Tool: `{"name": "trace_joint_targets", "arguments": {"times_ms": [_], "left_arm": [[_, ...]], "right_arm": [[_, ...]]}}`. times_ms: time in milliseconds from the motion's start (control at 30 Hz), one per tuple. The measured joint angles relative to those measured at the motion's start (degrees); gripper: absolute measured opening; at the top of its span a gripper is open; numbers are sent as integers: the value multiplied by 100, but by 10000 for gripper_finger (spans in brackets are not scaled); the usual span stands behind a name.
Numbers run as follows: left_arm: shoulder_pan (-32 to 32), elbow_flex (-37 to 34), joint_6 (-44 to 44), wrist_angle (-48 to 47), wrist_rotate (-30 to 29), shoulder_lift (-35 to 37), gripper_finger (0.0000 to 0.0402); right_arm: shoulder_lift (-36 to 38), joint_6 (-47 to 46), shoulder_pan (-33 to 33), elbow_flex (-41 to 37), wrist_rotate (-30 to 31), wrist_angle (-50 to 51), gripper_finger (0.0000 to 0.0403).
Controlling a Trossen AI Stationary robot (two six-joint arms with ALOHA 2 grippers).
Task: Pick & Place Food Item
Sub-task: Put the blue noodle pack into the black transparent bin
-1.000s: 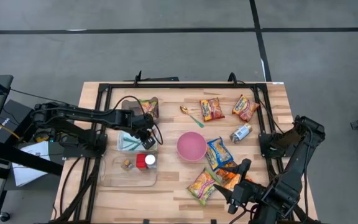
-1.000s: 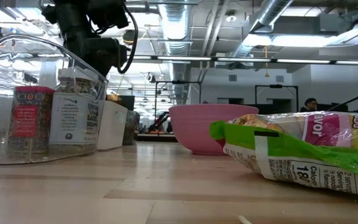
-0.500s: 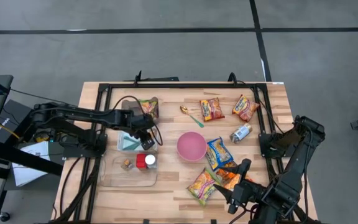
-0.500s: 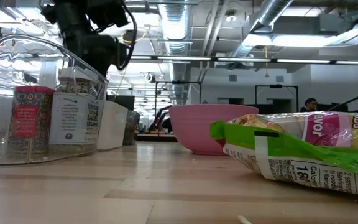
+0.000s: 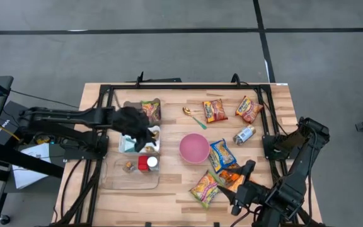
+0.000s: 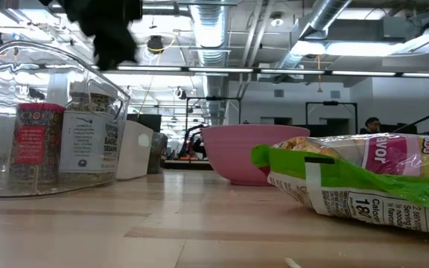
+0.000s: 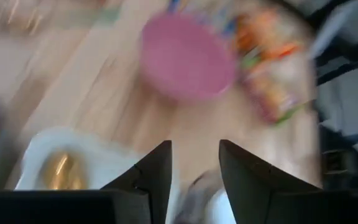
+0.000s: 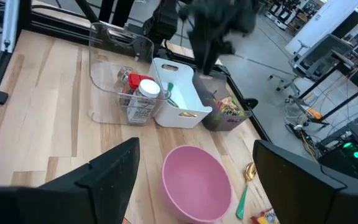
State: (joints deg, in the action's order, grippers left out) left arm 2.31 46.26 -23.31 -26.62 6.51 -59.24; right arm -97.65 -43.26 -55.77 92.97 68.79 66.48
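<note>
Several bright snack packets lie flat on the wooden table: two at the far right (image 5: 214,111) (image 5: 249,108) and a cluster near the front (image 5: 221,155) (image 5: 205,188). A pink bowl (image 5: 194,148) stands in the middle. My left gripper (image 5: 137,132) hovers above the white bin (image 5: 130,145); in its wrist view (image 7: 194,171) the fingers are apart with nothing between them. My right gripper (image 5: 241,189) waits open and empty near the front edge, beside the front packets; it also shows in its wrist view (image 8: 194,199).
A clear container (image 5: 131,173) with spice jars (image 5: 147,163) stands in front of the white bin, which holds utensils (image 8: 173,96). A dark grey bin, a gold spoon (image 5: 194,116) and a small bottle (image 5: 244,134) lie on the table. A black frame (image 5: 169,86) rims it.
My left gripper has risen and is still over the white bin's right part. Nothing on the table has moved.
</note>
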Motion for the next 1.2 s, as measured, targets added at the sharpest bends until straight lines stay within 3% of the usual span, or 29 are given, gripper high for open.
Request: {"name": "trace_joint_targets", "arguments": {"times_ms": [200,400,567,700,833,1000,1200], "left_arm": [[-603,2,819,1894,3,330,125],[-1532,9,2254,3870,2,109,127],[-2395,7,3344,4939,0,-417,128],[-3000,4,4112,5386,-280,-933,129],[-3483,4,4671,5622,-1081,-1311,127],[-3818,2,5073,5887,-2056,-1493,129],[-3931,2,5159,5998,-2311,-1414,126]], "right_arm": [[-2,-1222,47,0,-146,1073,307],[-2,-2976,258,-43,-926,2364,307],[-5,-2969,392,-153,-1360,2362,307],[-22,-3019,411,-251,-1453,2357,307],[-17,-3258,431,-420,-1593,2353,307],[-20,-3478,754,-834,-2325,2350,307],[-17,-3352,1352,-1418,-2707,2346,307]]}}
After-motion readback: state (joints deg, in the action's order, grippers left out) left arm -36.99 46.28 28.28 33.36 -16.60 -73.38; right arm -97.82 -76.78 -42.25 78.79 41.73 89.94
